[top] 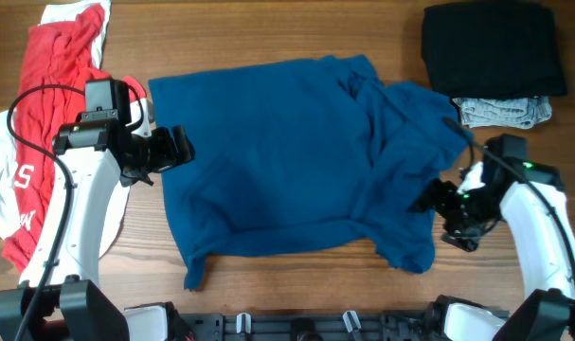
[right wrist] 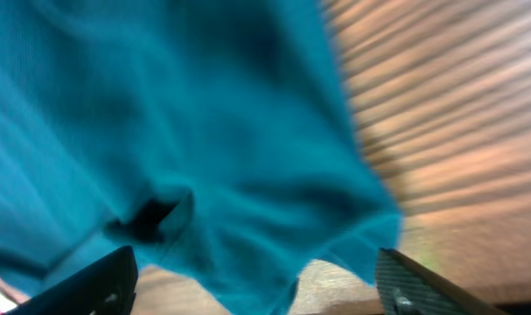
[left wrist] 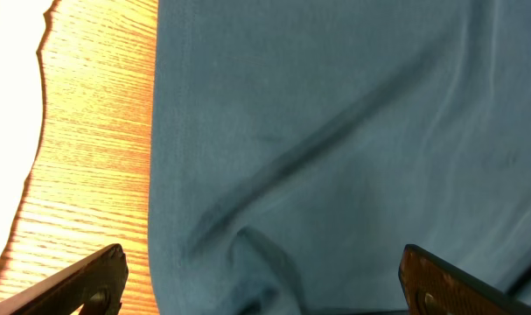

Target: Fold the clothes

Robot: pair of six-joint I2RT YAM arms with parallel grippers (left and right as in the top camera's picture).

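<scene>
A large dark-blue T-shirt [top: 287,152] lies spread on the wooden table, its right part rumpled and doubled over. My left gripper [top: 180,147] is open at the shirt's left edge, its fingers [left wrist: 263,280] wide apart over the blue cloth [left wrist: 335,131] and a small fold. My right gripper [top: 429,201] is open at the shirt's lower right side, its fingers [right wrist: 256,280] spread above the blue cloth [right wrist: 204,131]. Neither gripper pinches cloth.
A red and white garment [top: 50,85] lies at the left edge of the table. A folded black garment [top: 491,47] rests on a grey one [top: 500,111] at the back right. Bare wood [top: 296,265] shows in front of the shirt.
</scene>
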